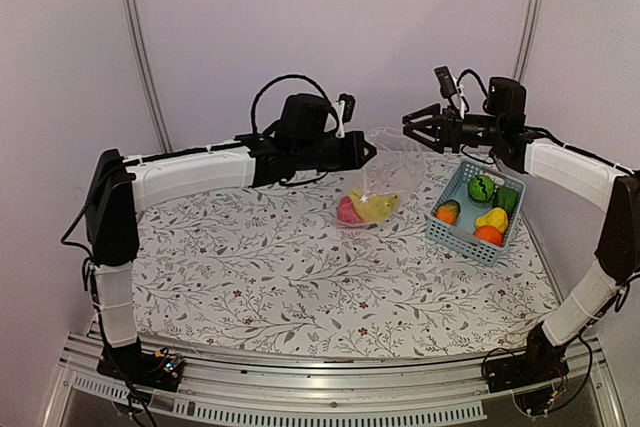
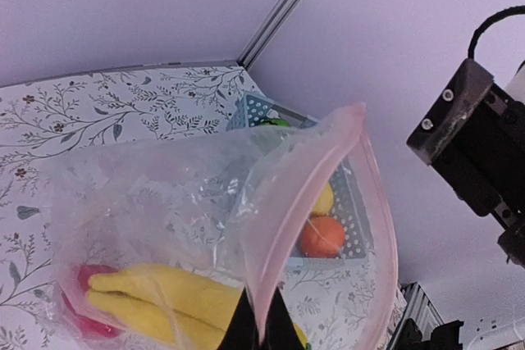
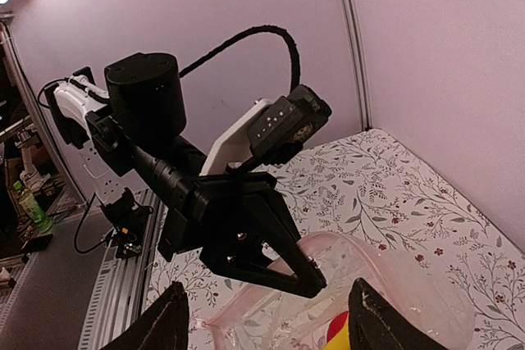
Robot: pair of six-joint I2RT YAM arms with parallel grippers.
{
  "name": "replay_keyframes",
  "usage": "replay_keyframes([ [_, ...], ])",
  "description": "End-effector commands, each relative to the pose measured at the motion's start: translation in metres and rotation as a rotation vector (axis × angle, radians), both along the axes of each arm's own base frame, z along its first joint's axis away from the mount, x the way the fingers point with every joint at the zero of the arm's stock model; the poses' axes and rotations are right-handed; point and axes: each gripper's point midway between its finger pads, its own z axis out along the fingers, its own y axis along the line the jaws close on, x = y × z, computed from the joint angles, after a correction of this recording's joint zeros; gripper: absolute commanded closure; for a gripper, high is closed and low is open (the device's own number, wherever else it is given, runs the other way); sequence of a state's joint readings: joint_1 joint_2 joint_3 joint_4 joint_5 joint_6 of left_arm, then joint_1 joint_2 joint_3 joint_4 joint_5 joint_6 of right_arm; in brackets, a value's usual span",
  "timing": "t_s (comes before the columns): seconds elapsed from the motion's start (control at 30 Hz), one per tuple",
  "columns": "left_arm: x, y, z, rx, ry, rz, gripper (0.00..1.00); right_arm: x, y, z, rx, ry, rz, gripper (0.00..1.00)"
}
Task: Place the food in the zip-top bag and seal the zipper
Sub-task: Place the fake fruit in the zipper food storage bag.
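The clear zip-top bag [image 1: 385, 172] hangs with its pink-edged mouth up and its bottom resting on the table. Yellow bananas [image 1: 376, 206] and a pink piece [image 1: 348, 211] lie inside it. My left gripper [image 1: 366, 152] is shut on the bag's mouth edge and holds it up; in the left wrist view its fingers [image 2: 283, 329] pinch the pink rim [image 2: 287, 202] above the bananas [image 2: 164, 297]. My right gripper [image 1: 413, 127] is open and empty, just right of the bag's top. In the right wrist view my right gripper [image 3: 271, 325] faces the left gripper [image 3: 316, 276] and the bag [image 3: 385, 276].
A light-blue slotted basket [image 1: 452, 230] stands right of the bag with a watermelon-like green ball [image 1: 482, 188], a green piece [image 1: 507, 199], a yellow pear-like piece [image 1: 491, 218] and orange pieces [image 1: 488, 235]. The flowered tablecloth [image 1: 270, 267] covers the table.
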State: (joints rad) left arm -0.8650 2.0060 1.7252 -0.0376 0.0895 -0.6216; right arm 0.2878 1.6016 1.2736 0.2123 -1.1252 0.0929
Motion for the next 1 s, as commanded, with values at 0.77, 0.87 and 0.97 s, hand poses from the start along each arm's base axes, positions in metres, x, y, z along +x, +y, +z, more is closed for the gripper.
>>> replay_keyframes([
  [0.77, 0.035, 0.113, -0.001, 0.8, -0.208, 0.12, 1.0, 0.024, -0.099, -0.033, -0.217, 0.106, -0.388, 0.35],
  [0.87, 0.041, 0.115, -0.029, 0.871, -0.19, 0.148, 1.0, 0.032, -0.107, -0.05, -0.255, 0.173, -0.416, 0.35],
  [0.97, 0.034, 0.107, -0.05, 0.841, -0.147, 0.105, 1.0, 0.032, -0.111, -0.064, -0.301, 0.183, -0.433, 0.34],
])
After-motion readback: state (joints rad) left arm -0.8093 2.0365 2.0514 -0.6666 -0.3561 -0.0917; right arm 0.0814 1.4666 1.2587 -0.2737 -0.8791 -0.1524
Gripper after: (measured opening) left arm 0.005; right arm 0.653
